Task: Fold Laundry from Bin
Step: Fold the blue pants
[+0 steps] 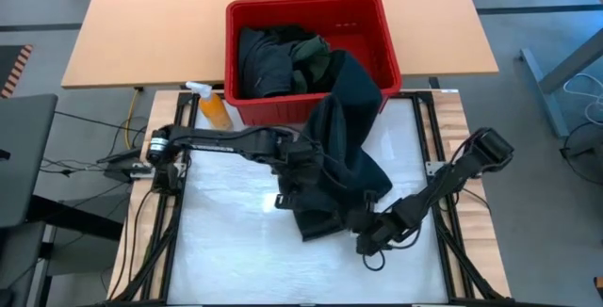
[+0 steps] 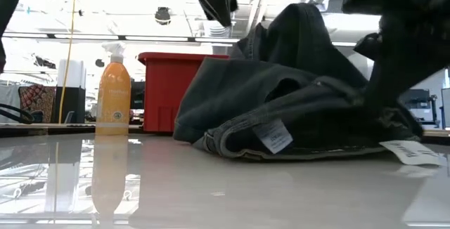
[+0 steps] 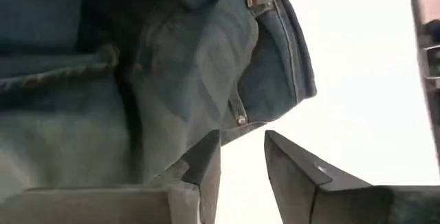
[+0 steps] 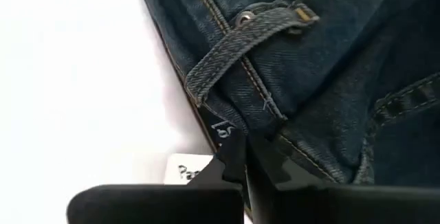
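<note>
A pair of dark blue jeans (image 1: pixel 344 147) hangs by its legs over the front rim of the red bin (image 1: pixel 306 4). Its waist part lies heaped on the white table top (image 2: pixel 295 109). More dark laundry (image 1: pixel 273 62) fills the bin. My left gripper (image 3: pixel 240 138) is open at the heap's left side, with bare table showing between its fingers. My right gripper (image 4: pixel 244 145) is shut on the jeans at the heap's near right corner (image 1: pixel 358 220). My left gripper has the denim (image 3: pixel 172 114) right beside the outer side of one finger; whether they touch I cannot tell. My right gripper pinches the waistband edge (image 4: pixel 234 131) just below a belt loop (image 4: pixel 240 52), between its two fingers. The fingers slant down from the table's near right. That part of the jeans lies on the table, with a white paper tag (image 4: pixel 182 169) beside it.
An orange spray bottle (image 1: pixel 212 107) stands upright left of the bin (image 2: pixel 112 95). A white label (image 2: pixel 274 136) shows on the waistband. Bare white table top (image 1: pixel 226 241) lies left of and in front of the heap. A wooden table stands behind the bin.
</note>
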Robot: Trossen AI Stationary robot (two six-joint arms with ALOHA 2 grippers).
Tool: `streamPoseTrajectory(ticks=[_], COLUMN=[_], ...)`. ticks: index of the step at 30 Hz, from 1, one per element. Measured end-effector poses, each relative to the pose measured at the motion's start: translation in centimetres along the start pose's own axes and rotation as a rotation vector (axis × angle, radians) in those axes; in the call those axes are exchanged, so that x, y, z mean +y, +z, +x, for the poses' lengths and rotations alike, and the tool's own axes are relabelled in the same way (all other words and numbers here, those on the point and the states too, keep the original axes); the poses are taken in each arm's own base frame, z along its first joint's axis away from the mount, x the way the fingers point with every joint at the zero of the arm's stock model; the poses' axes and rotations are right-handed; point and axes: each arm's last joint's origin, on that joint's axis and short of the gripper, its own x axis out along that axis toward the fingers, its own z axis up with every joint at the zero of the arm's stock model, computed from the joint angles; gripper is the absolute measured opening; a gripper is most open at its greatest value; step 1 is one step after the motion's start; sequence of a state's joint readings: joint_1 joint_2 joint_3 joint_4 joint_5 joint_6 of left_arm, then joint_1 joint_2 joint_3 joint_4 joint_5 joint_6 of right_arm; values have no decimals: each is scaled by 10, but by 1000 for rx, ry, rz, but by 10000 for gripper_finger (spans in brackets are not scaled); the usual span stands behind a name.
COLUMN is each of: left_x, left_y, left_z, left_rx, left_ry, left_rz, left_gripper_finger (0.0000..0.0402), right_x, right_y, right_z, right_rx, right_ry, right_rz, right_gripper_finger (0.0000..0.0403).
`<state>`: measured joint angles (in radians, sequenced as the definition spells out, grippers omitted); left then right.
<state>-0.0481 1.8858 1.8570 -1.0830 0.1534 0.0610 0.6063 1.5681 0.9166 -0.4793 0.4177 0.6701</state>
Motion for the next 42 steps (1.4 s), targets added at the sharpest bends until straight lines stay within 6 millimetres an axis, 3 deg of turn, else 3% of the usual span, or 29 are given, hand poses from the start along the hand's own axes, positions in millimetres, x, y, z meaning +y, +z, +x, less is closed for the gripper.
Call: streamPoseTrajectory(ticks=[5, 10, 14, 19, 27, 35, 42], left_x=[-34, -69, -82, -87, -87, -89, -85], left_y=[-30, -78, -100, -123, -128, -123, -124], left_z=[0, 38, 65, 97, 130, 130, 132], left_rx=[-100, -303, -496, -438, -348, -326, -288], left_ry=[-50, -55, -70, 49, 231, 279, 260], left_rz=[8, 7, 13, 77, 265, 471, 614], left_gripper_finger=[111, 111, 111, 111, 111, 120, 178], right_x=[-10, -24, -39, -61, -75, -74, -76], right_y=[9, 14, 25, 39, 45, 45, 46], right_z=[-9, -8, -10, -11, -12, -12, -11], right_rx=[-43, -43, -72, -77, -44, -31, -31], right_ry=[123, 157, 181, 233, 298, 308, 307], right_rz=[169, 262, 338, 392, 412, 412, 432], right_gripper_finger=[17, 17, 17, 17, 17, 17, 18])
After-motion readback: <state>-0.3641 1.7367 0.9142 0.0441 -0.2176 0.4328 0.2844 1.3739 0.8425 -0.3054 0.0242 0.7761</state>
